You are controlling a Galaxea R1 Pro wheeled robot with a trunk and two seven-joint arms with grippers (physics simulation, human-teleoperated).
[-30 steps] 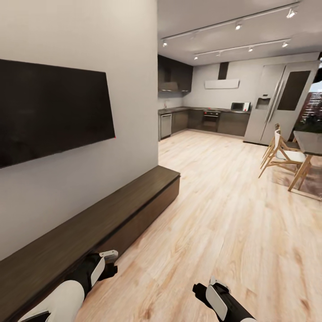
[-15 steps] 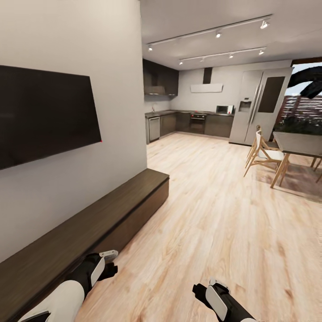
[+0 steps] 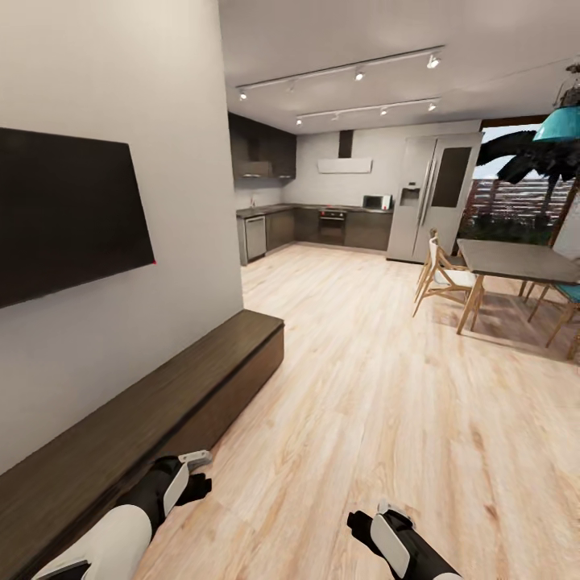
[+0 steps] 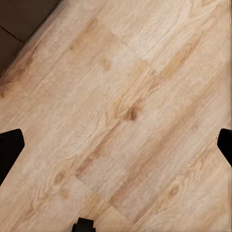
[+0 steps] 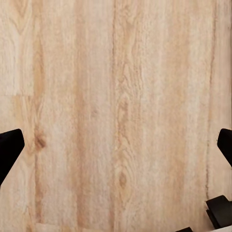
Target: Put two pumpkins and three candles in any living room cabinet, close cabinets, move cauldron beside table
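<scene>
Rightward the camera has swung, so the cabinet (image 3: 161, 411) by the wall sits further left, drawers shut. Both pincers (image 3: 193, 475) (image 3: 366, 519) hang released and empty over the floor (image 3: 362, 387). It seems a search step: 2 pumpkins and 3 candles must next be found.

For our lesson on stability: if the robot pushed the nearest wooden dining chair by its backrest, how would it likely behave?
The chair looks light: thin splayed wooden legs, slim frame. It would probably slide easily on the smooth wood floor. A push high on the backrest might tip it rather than slide it, though its splayed legs should resist somewhat.
</scene>
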